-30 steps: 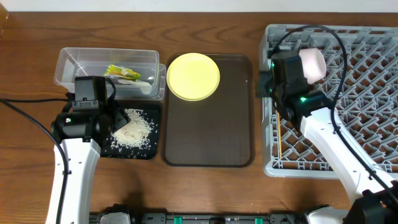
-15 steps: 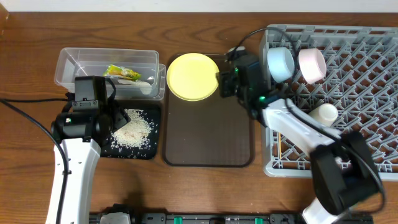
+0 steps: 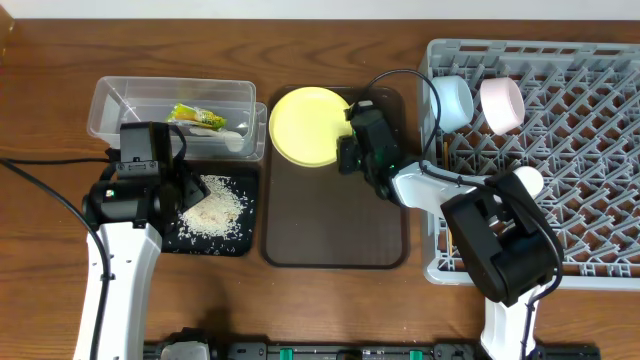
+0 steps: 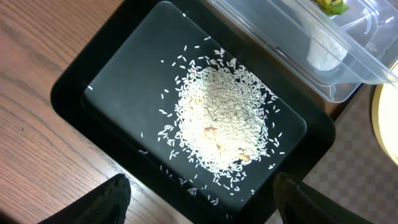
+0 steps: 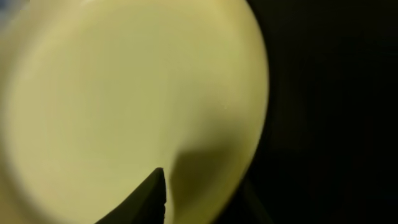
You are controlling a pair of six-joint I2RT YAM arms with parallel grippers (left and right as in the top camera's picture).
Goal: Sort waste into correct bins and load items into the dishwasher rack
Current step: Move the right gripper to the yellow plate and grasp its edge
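Showing a round, pale-yellow plate (image 3: 305, 122) lying at upper centre, on the top-left corner of the brown serving tray (image 3: 335, 230). Showing the right gripper (image 3: 345, 157) at its lower-right rim, finger spacing impossible to tell; left gripper (image 4: 202, 196) hovering, fingers apart, over rice (image 4: 221, 121) in the black tray (image 4: 81, 87).

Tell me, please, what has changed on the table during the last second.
The right gripper moved left, off the rack to the right edge of the yellow plate; its fingers are open, not yet closed on it. The blue bowl, hidden under that arm before, now shows in the rack. The left gripper stayed open over the rice, and the plate did not move.
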